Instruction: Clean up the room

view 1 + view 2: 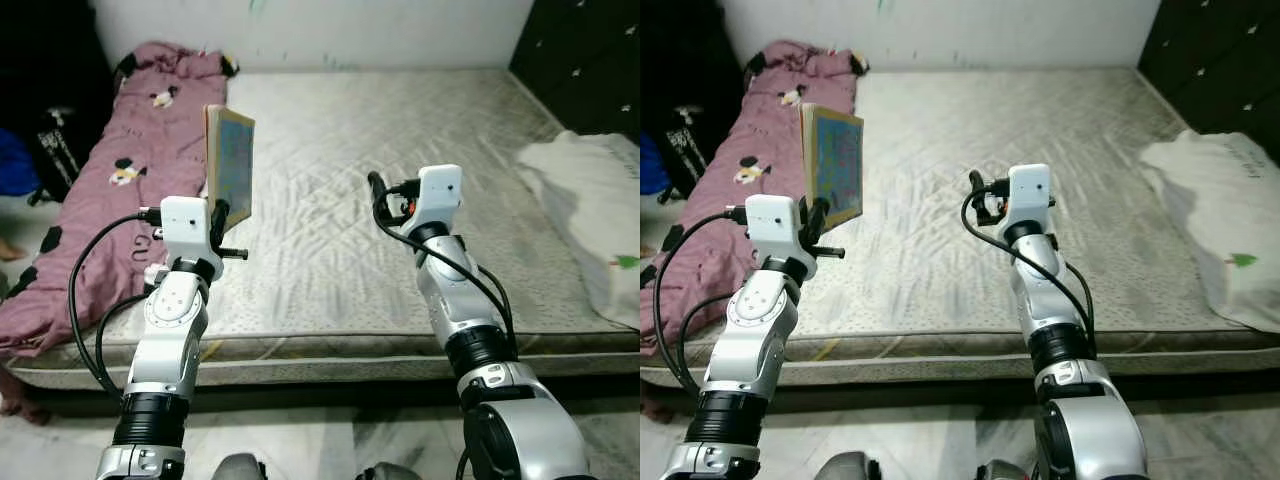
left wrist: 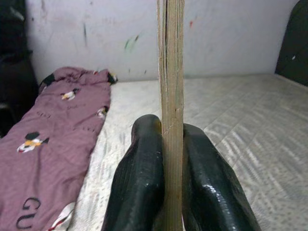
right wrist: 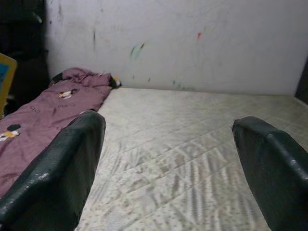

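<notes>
From the left eye, you see your left gripper (image 1: 222,215) raised over the near edge of a bare mattress (image 1: 400,150), its fingers clamped on the lower edge of a thin book (image 1: 230,165) that stands upright, its blue and yellow cover facing right. A purple blanket (image 1: 110,190) with cartoon prints lies along the mattress's left side, running up to the white wall (image 1: 330,30). Your right gripper (image 1: 385,200) is lifted over the middle of the mattress, well apart from the book, with a black cable looping off its wrist. A white pillow (image 1: 590,210) lies at the mattress's right edge, below a dark headboard (image 1: 590,60). From the right eye, the same scene holds: book (image 1: 833,165) upright in the left gripper (image 1: 815,218), blanket (image 1: 760,150) just beyond it, white pillow (image 1: 1220,220) far right. From the left wrist, you look along both black fingers (image 2: 139,187) pressed tight on either side of the book (image 2: 171,72), seen edge-on as a stack of pale pages rising straight up, with the blanket (image 2: 53,144) and paint-flecked wall (image 2: 231,33) behind. From the right wrist, your two fingers (image 3: 53,178) stand wide apart with nothing between them but mattress (image 3: 173,159); the blanket (image 3: 48,110) lies off to one side, and a yellow corner of the book (image 3: 5,77) pokes in at the frame's edge.
</notes>
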